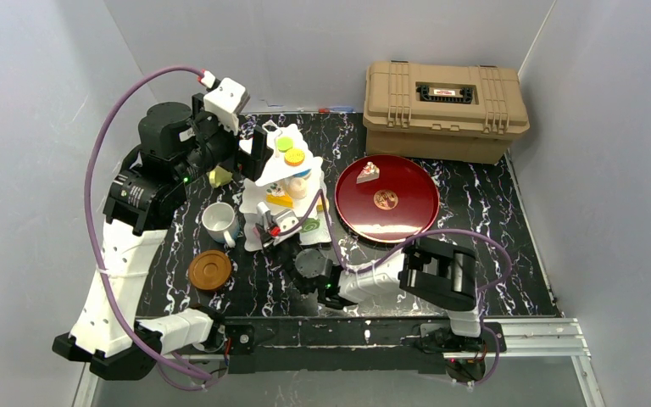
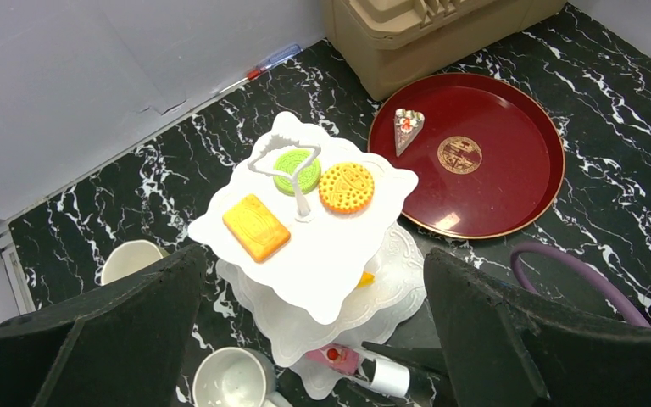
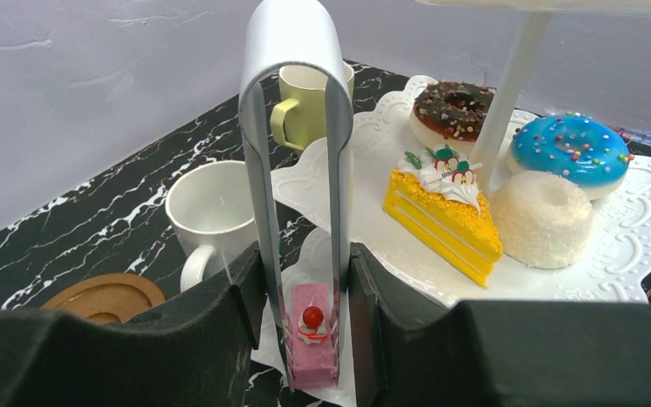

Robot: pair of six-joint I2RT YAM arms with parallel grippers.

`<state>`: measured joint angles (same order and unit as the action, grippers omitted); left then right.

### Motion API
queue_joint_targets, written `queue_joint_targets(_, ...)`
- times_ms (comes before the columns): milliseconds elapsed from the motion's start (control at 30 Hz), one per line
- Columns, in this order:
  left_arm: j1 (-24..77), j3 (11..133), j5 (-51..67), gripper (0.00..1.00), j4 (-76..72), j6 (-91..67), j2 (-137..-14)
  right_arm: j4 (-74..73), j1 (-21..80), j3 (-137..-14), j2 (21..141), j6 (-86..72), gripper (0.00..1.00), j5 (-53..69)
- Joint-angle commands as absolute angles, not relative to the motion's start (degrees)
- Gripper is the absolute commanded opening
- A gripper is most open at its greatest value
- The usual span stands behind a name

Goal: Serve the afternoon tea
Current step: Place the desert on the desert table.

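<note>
Right fingers (image 3: 220, 339): closed on the legs of a pair of metal tongs (image 3: 292, 51), squeezing them. The tong tips pinch a pink slice (image 3: 312, 339) with a red cherry on top, at lower centre of the right wrist frame. It sits at the rim of the lowest tier; I cannot tell whether it touches.

Left fingers (image 2: 127, 322): spread wide, nothing in them, hanging above the cake stand (image 2: 322, 254).

Stand: centre of the desk (image 1: 492, 263), white, three scalloped tiers on a thin post with a loop handle. Looks like rigid, light plastic, probably tippy if nudged at a tier edge.

Middle tier, right of frame:
- yellow slice (image 3: 441, 220), crumbly-looking layered sides
- chocolate doughnut (image 3: 453, 110)
- blue doughnut (image 3: 570, 151) with sprinkles
- white coconut-textured ring (image 3: 547, 219)

All look like small, hard, light toys. The pink slice's smooth flat flanks are the sensible hold; polished tong tips could let it slip or twist.

White mug (image 3: 212, 208) and yellow-green mug (image 3: 305, 106) stand left of the stand, glossy and heavier; best taken by rim or handle. Brown coaster (image 3: 106, 297), flat ridged disc, lower left.

Red tray (image 2: 509, 161), upper right, holds one slice.
</note>
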<state>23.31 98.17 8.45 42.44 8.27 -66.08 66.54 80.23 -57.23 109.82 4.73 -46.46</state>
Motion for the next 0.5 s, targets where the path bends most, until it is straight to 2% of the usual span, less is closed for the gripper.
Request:
queue_joint_targets(0, 23.0, 97.5, 9.9, 0.99, 42.0, 9.1, -64.6, 75.4, 79.9, -60.5, 110.6, 7.2, 0.01, -49.0)
queue_joint_targets(300, 22.9, 96.8, 10.4, 0.99, 41.7, 8.7, -64.4, 75.2, 78.7, -61.9, 112.2, 4.6, 0.02, -50.4)
queue_joint_targets(467, 22.9, 96.6, 10.1, 0.99, 41.4, 8.8, -64.3, 73.7, 78.7, -60.2, 112.1, 2.4, 0.09, -50.3)
